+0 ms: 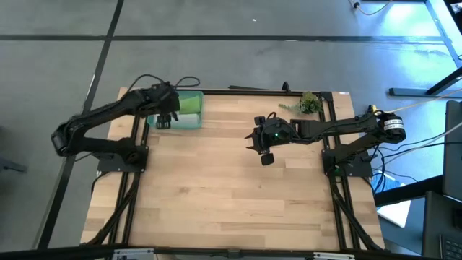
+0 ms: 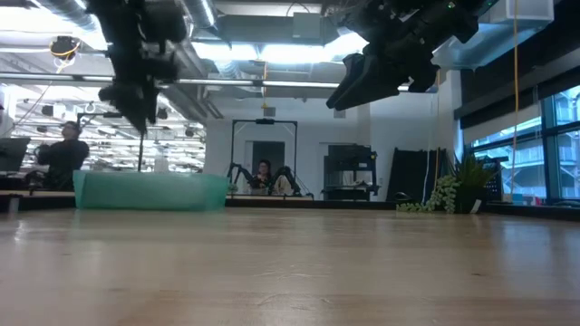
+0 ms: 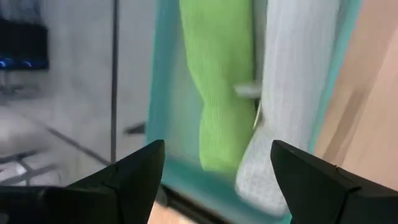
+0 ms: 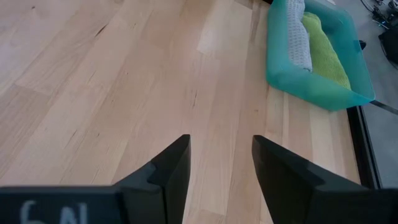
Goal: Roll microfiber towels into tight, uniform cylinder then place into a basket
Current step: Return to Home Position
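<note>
Broadly, the pale wooden tabletop (image 1: 231,195) filled the middle of the high view, bare across its centre and lower part. The left arm reached in from the left edge, and its forearm covered part of the basket (image 1: 192,123) in the upper left. The left tool (image 3: 217,158) hung above the basket, clear of it in the low view, fingers spread wide and holding nothing. The right tool (image 4: 221,146) hovered right of centre, raised well off the wood and pointed toward the basket. Its fingers were parted by a moderate gap and it was also empty. Only bare boards lay between it and the basket.

Inside the translucent teal basket, the green towel (image 3: 217,81) and the grey towel (image 3: 292,81) lay rolled side by side, touching. The grey one was on the side nearer the tabletop's centre. A plant sprig (image 1: 309,102) lay at the upper right edge, well apart from the basket. Beyond the tabletop in the low view, one person (image 2: 63,149) showed at far left and another (image 2: 263,177) near the middle.
</note>
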Available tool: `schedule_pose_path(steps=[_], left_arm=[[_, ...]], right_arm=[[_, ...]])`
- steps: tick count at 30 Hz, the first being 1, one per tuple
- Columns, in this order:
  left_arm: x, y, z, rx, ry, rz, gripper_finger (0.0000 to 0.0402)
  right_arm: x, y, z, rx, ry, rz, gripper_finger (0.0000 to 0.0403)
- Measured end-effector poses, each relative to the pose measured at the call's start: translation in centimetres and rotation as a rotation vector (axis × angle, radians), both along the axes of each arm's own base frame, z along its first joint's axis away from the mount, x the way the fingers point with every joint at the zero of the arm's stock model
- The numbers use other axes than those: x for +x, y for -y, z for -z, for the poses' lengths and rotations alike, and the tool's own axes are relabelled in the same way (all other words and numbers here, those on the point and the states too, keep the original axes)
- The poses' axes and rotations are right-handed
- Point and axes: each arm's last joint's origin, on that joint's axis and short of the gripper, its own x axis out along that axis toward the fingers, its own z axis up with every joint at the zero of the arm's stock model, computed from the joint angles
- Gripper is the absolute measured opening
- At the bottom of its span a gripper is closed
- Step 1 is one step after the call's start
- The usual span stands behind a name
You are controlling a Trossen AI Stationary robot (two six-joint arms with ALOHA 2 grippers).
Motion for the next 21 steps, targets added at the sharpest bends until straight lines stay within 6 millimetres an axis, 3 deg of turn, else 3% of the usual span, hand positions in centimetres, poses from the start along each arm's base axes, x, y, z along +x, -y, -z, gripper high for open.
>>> schedule_pose_path(steps=[11, 21], left_arm=[[-0.9, 7.0, -3.8, -0.066, 0.443, 0.131, 0.0289], [-3.1, 10.7, -5.5, -0.142, 0.685, 0.166, 0.0289]], right_arm=[[0.0, 0.0, 0.0, 0.0, 0.0, 0.0, 0.0172], [0.1, 0.0, -0.1, -0.001, 0.011, -0.001, 0.0172]])
